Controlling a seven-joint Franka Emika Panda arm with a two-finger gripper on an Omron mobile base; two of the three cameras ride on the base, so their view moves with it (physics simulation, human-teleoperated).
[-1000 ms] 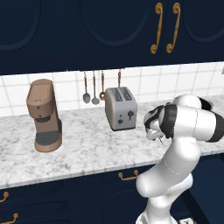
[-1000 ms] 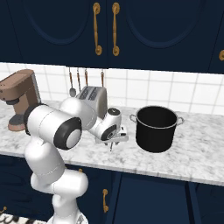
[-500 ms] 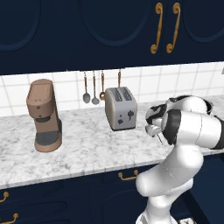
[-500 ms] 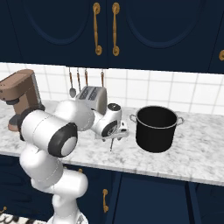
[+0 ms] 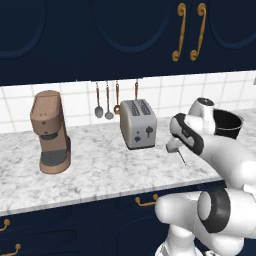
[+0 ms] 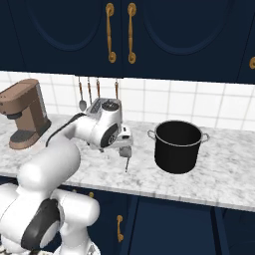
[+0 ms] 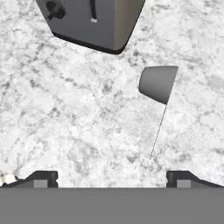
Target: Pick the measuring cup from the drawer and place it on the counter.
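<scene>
The measuring cup, small and grey with a thin wire-like handle, lies on the white-and-grey marble counter just in front of the toaster. It also shows as the cup and the cup close under the hand. My gripper hangs over it, open, with both fingertips clear of the cup and nothing between them. A navy drawer under the counter stands open.
A silver toaster stands right behind the cup. A black pot sits to its right and a brown coffee machine far to its left. Utensils hang on the tiled wall. The counter's front edge runs close by.
The jaws have opened wide and let go of the measuring cup, which now rests on the counter. The arm's elbow has swung nearer the cameras.
</scene>
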